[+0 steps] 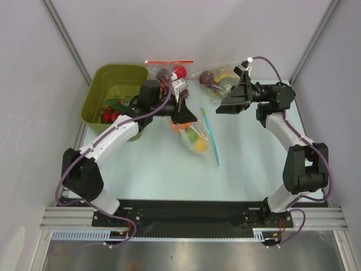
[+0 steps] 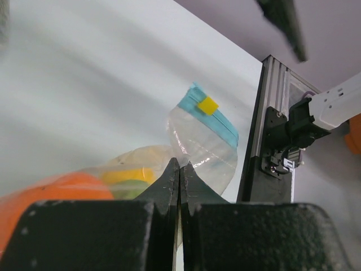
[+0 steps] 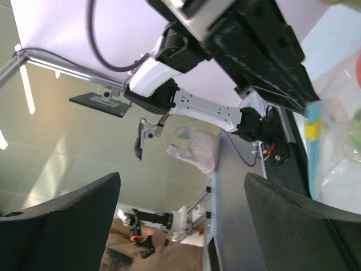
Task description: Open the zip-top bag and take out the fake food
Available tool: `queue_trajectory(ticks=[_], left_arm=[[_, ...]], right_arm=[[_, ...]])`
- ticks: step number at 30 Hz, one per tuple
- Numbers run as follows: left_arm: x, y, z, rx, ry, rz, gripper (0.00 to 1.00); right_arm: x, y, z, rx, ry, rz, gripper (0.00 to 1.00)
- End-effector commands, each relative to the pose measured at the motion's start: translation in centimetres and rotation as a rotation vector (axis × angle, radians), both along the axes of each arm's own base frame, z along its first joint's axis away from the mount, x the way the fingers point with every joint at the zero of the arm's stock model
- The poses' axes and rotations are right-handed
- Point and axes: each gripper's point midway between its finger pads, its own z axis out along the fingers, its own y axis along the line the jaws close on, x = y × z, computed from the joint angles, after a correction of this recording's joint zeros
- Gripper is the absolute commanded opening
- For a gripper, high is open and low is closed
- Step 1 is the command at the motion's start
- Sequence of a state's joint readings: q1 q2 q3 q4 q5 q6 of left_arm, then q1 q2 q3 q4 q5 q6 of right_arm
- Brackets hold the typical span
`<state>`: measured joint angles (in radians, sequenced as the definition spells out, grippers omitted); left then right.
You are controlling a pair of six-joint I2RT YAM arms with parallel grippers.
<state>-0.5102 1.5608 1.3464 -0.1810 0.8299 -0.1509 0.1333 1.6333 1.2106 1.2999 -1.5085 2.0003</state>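
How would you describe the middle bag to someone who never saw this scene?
Start at the table and look to its middle, beside the left gripper. The clear bag there holds orange, yellow and green fruit. Only it shows a light-blue zip strip; the far bags do not.

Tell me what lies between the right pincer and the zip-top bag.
Only bare table separates the open right pincer from the zip-top bag; the top view shows it.
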Motion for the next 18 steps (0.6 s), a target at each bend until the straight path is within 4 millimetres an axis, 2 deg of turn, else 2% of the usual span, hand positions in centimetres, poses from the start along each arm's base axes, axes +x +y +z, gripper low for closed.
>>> queue_trajectory(ticks=[1,5,6,8,9,10,12,16,17,18], left_arm=[[0.4,-0.3,0.7,0.003,-0.052,-0.007,0.0],[0.6,-0.3,0.1,0.024,-0.041,-0.009,0.0],[0.8,-0.2,0.3,0.029,-0.047,-0.008,0.0],[0.8,-0.3,-0.2,0.045,-0.032,-0.01,0.0],[1.0,-0.3,0.1,0.045,-0.043,-0.007,0.0],[1.0,-0.3,0.2,0.047,-0.046,-0.01,0.0],[1.2,-0.2,0.0,0.062,-0.044,-0.004,0.0],[1.5,-0.1,-0.3,0.089,-0.037,-0.004,0.0],[1.5,-0.1,-0.2,0.091,-0.039,-0.005,0.0],[1.6,-0.1,-0.5,0.1,-0.036,-0.007,0.0]], right_arm=[[-2.2,-1.2,3.8,0.032,-0.305,-0.03,1.0],[-1.7,-1.7,6.3,0.048,-0.371,-0.062,1.0],[-1.5,-1.9,7.6,0.055,-0.394,-0.074,1.0],[-0.4,-1.9,8.6,0.064,-0.448,-0.088,1.0],[0.5,-1.9,9.0,0.062,-0.407,-0.098,1.0],[1.2,-1.9,10.2,0.07,-0.453,-0.108,1.0],[3.1,-1.9,11.3,0.071,-0.468,-0.141,1.0],[6.7,-2.3,15.3,0.077,-0.569,-0.229,1.0],[8.1,-2.3,17.2,0.075,-0.553,-0.281,1.0],[9.1,-2.4,17.6,0.069,-0.631,-0.314,1.0]])
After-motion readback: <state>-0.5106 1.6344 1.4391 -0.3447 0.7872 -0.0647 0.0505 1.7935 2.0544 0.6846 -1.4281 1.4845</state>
